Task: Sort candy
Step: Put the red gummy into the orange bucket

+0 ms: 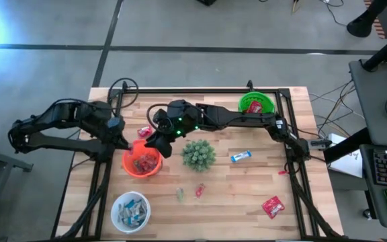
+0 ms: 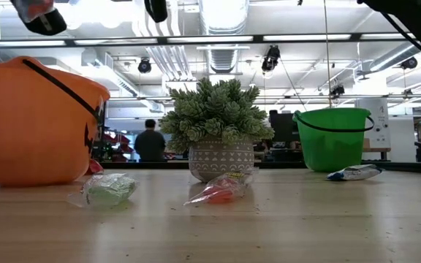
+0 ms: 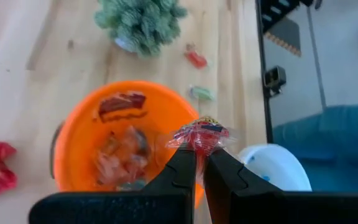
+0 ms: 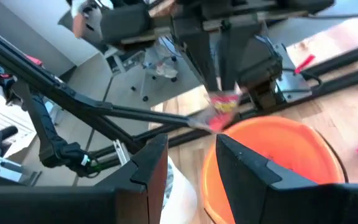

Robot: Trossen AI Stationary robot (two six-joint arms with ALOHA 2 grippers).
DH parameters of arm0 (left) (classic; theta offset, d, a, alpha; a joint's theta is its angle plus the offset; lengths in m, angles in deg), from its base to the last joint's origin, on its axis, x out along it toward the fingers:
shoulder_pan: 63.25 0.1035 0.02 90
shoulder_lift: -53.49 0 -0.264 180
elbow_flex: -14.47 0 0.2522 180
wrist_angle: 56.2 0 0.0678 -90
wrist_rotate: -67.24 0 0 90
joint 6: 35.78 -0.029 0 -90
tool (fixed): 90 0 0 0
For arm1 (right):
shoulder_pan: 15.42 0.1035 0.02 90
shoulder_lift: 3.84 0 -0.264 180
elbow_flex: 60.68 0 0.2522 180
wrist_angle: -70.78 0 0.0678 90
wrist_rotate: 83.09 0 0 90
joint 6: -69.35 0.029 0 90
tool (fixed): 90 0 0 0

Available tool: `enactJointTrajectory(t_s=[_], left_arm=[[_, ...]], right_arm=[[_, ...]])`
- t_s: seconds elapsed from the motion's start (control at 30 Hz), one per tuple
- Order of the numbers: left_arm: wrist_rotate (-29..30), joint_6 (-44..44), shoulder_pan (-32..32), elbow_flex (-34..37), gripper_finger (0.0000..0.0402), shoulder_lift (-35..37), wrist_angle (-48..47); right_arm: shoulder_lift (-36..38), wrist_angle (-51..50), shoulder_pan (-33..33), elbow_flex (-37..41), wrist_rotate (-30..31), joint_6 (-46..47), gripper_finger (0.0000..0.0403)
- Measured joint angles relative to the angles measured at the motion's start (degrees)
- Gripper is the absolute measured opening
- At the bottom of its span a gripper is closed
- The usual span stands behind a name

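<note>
Over a wooden surface [image 1: 247, 181], the left end effector [image 3: 199, 155] hangs above the orange bowl [image 3: 79, 143], clenched on a red wrapped candy [image 3: 199, 134]. The right end effector [image 4: 191, 155] hovers just beside it with fingers parted and nothing between them. The step in hand looks like dropping a red piece in with the other red candy in the bowl. Next, the left fingers would need to release over the bowl's middle. Loose candy [image 1: 240, 156] lies near a spiky plant [image 1: 198, 154].
</note>
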State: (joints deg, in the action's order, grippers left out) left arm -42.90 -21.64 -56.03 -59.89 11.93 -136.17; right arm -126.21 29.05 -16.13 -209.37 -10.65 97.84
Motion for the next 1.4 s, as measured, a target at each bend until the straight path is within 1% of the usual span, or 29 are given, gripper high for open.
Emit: enactJointTrajectory(t_s=[0.2, 0.27, 0.37, 0.53, 0.63, 0.7, 0.8, 0.87, 0.97, 1.07, 1.13, 1.17, 1.3, 1.4], left_arm=[[-1.5, -1.7, -0.1, 0.0, 0.0001, 0.0, -0.4], [-1.5, -1.7, -0.1, 0.0, 0.0008, -0.1, -0.4], [-1.6, -1.7, -0.1, 0.0, 0.0031, -0.4, -0.4], [-1.5, -1.7, -0.1, 0.0, 0.0082, -1.2, -0.4], [-1.1, -1.8, -0.1, 0.0, 0.0112, -1.7, -0.3], [0.9, -2.3, -0.1, 0.0, 0.0128, -2.1, -0.3], [9.2, -1.1, -0.1, 0.0, 0.0145, -2.7, -0.3], [15.4, -0.1, -0.1, 0.0, 0.0149, -2.9, -0.4], [20.8, 0.3, -0.1, 0.0, 0.015, -3.0, -0.5], [22.5, 0.3, -0.1, 0.0, 0.015, -3.0, -0.6], [22.6, -0.2, -0.1, 0.0, 0.015, -3.0, -1.0], [22.7, -0.4, -0.1, 0.0, 0.015, -3.0, -1.0], [22.7, -1.2, -0.1, 0.0, 0.015, -2.9, -1.3], [22.7, -1.2, -0.1, 0.0, 0.015, -2.7, -1.4]], right_arm=[[1.0, -6.4, -0.2, 0.0, 0.0, 0.0, 0.0128], [1.4, -9.5, -0.2, 0.0, 0.0, 0.0, 0.0128], [2.0, -15.0, -0.4, 0.0, 0.3, -0.9, 0.0128], [3.0, -22.6, -0.6, 0.0, 6.6, -2.7, 0.0128], [3.1, -24.2, -1.0, 0.0, 7.2, -3.0, 0.0128], [3.1, -25.6, -1.2, 0.0, 7.2, -3.0, 0.0128], [3.1, -30.5, -1.2, 0.0, 7.2, -3.1, 0.0128], [3.2, -36.4, -1.2, 0.0, 7.1, -3.1, 0.0128], [4.1, -47.9, -1.2, 0.0, 7.1, -2.7, 0.0128], [5.4, -58.4, -0.5, 0.0, 7.5, 0.1, 0.0128], [6.0, -62.3, 0.9, 0.0, 9.5, 1.7, 0.0128], [6.1, -62.2, 1.8, 0.1, 10.3, 2.0, 0.0128], [6.6, -61.9, 4.6, 0.4, 9.6, 4.2, 0.0128], [7.2, -62.0, 6.6, 0.4, 10.2, 6.9, 0.0128]])
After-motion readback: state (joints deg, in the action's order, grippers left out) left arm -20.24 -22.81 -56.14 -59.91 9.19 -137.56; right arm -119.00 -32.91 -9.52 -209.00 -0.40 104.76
